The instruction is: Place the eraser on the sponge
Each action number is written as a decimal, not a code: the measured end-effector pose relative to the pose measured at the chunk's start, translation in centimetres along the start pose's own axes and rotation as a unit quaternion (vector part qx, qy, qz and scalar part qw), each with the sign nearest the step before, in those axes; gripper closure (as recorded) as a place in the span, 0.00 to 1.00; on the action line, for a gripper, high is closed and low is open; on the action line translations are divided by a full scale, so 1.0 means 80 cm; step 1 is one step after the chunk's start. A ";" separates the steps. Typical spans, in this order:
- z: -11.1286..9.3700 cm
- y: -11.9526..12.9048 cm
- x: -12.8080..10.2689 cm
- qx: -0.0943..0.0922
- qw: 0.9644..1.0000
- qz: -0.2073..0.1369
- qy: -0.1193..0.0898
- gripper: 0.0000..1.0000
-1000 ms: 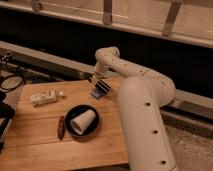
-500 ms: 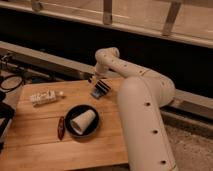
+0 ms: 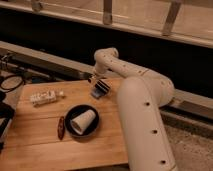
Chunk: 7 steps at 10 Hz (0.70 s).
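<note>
Change: whether the hand has opened or closed cannot be told. Over the last second the arm, the hand and every item on the desk (image 3: 40, 147) kept their places, so the arm stands paused at the sponge rather than moving.

Hand (image 3: 102, 87): at the far edge of the desk, close to the far right corner, over the sponge (image 3: 94, 94). Clenched or released: cannot tell. Whether it is touching the sponge or held above it cannot be told either.

Sponge: soft blue pad, flat, showing below and to the left of the hand.

Eraser: not separable from the dark hand, and no dark block shows elsewhere on the desk. By judgement it is under the hand, already resting on the sponge.

Other items: white block (image 3: 45, 97) near the left edge, black bowl (image 3: 70, 121) mid-desk holding a tipped white cup (image 3: 83, 120), thin reddish item (image 3: 61, 127) just left of the bowl.
</note>
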 end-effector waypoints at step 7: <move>0.005 0.007 -0.006 -0.002 1.000 -0.005 -0.002 0.65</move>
